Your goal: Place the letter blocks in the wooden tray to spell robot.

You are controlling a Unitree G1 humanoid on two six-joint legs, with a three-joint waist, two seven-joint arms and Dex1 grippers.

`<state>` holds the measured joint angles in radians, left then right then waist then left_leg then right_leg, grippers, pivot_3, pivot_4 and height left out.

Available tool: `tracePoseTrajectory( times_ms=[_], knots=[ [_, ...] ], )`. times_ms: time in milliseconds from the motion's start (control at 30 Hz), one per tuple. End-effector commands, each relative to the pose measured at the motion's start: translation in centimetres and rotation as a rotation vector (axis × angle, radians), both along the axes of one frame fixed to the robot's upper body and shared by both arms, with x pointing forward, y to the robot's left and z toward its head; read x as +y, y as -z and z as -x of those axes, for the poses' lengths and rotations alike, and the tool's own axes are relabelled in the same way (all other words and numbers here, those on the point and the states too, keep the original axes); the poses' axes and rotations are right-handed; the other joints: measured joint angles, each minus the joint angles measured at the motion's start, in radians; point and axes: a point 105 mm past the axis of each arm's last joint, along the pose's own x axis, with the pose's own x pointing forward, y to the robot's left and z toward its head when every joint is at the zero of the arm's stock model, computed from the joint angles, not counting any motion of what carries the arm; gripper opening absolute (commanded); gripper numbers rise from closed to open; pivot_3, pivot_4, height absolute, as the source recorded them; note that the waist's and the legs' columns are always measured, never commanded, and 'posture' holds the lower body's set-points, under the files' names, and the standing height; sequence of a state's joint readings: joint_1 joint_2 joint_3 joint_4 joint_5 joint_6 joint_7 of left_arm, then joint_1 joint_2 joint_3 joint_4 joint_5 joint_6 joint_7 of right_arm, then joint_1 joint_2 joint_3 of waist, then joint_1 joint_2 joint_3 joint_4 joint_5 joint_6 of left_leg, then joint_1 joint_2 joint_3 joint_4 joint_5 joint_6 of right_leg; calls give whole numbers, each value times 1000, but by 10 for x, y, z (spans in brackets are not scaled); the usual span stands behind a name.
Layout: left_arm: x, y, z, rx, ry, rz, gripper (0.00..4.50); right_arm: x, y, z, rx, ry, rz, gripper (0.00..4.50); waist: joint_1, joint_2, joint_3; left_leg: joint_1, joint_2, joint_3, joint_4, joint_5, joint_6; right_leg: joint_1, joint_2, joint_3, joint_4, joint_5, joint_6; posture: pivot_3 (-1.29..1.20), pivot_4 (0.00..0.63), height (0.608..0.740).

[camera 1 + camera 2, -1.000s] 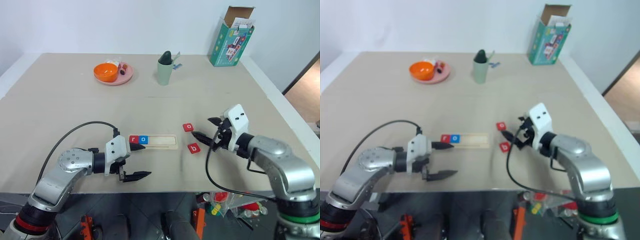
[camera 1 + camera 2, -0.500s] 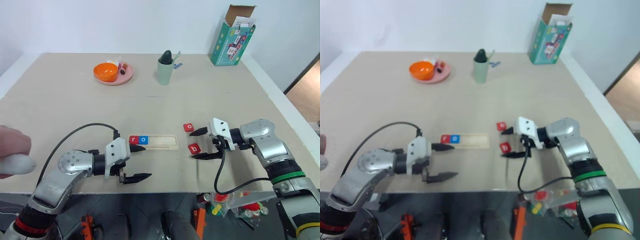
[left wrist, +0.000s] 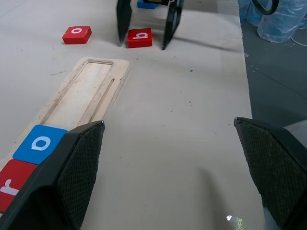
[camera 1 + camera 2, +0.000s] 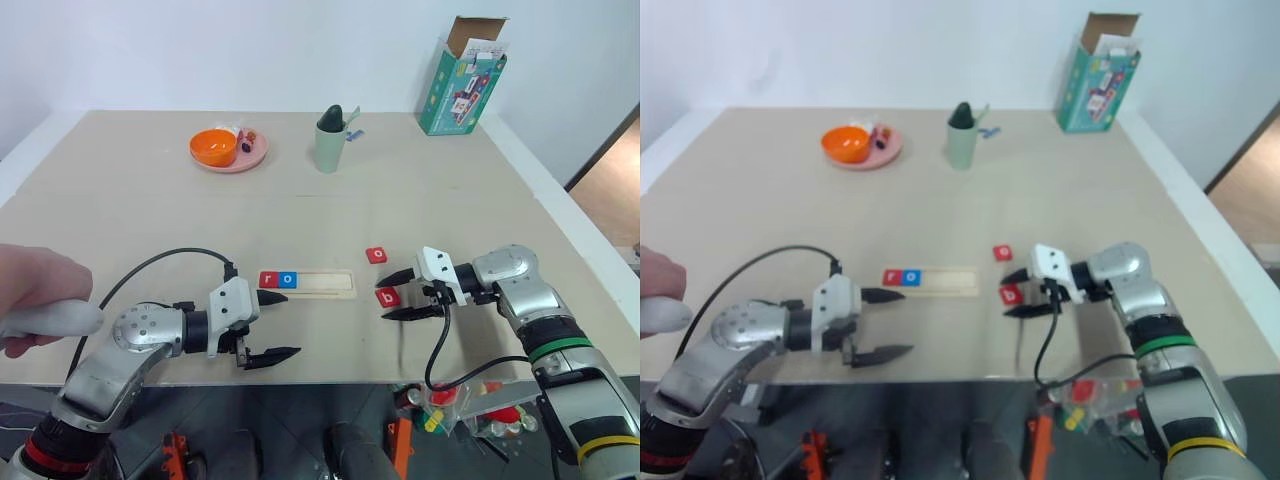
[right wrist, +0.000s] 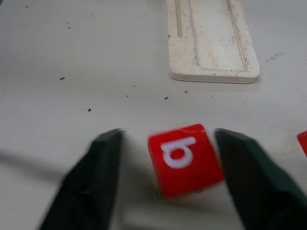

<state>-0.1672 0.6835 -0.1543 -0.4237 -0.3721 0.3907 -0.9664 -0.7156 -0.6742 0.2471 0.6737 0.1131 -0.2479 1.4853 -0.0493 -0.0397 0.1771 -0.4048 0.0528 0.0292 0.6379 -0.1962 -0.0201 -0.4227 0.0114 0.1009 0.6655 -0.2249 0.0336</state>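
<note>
The wooden tray lies near the table's front edge, with a red "r" block and a blue "o" block at its left end. To its right a red "o" block lies flat on the table. A red "b" block lies nearer the front. My right gripper is low over the table and open, one finger on each side of the "b" block, with a gap still showing beside one finger. My left gripper hovers open just left of the tray, holding nothing.
A pink plate with an orange bowl, a green cup and a teal carton stand at the back. A person's hand holding a white object is at the left edge. The front table edge runs just below both grippers.
My right gripper has swung down and turned to straddle the "b" block, its fingers now closer together. A person's hand has come in from the left. The left gripper has stayed put.
</note>
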Motion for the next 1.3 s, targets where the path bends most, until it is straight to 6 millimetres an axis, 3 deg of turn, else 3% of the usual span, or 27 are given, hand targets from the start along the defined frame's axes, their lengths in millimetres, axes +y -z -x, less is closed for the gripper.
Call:
tracePoseTrajectory(
  times_ms=[33,400,600,733,967,1100,1300],
  knots=[
    [-1,-10,2,-48,13,4,4500,-7,0,-2,-11,17,23,2476,0,0,0,0,0,0,0,0,0,0,0,0,0,0,0,0,150,740],
    [-1,-8,-1,-41,12,6,4500,1,-15,-3,34,75,-63,2383,0,0,0,0,0,0,-1,1,1,-1,0,1,0,0,0,0,150,740],
    [-3,-7,-2,-41,19,5,4500,-1,-3,3,82,95,-42,2383,1,0,0,-1,0,0,-3,1,1,-1,0,0,0,0,1,0,150,740],
    [-4,-6,-2,-38,24,5,4500,-2,-3,3,86,111,-57,1317,1,0,0,-1,0,0,-2,1,1,-1,0,1,0,-1,1,0,150,740],
    [-1,-6,-6,-34,-15,25,4500,3,-24,-1,38,117,-103,1232,1,1,1,-1,-1,0,-2,1,1,-1,0,1,0,-1,1,0,150,740],
    [17,-8,-15,-22,-130,85,4500,40,-56,-4,3,93,-195,1232,-8,2,1,-1,0,0,-2,1,1,-2,1,1,0,0,0,0,150,740],
    [41,-5,-27,-13,-248,93,4500,86,-58,-8,-2,87,-177,1232,-11,2,1,-1,1,-2,-3,1,1,-3,2,-2,1,0,-1,0,150,740]
  ],
)
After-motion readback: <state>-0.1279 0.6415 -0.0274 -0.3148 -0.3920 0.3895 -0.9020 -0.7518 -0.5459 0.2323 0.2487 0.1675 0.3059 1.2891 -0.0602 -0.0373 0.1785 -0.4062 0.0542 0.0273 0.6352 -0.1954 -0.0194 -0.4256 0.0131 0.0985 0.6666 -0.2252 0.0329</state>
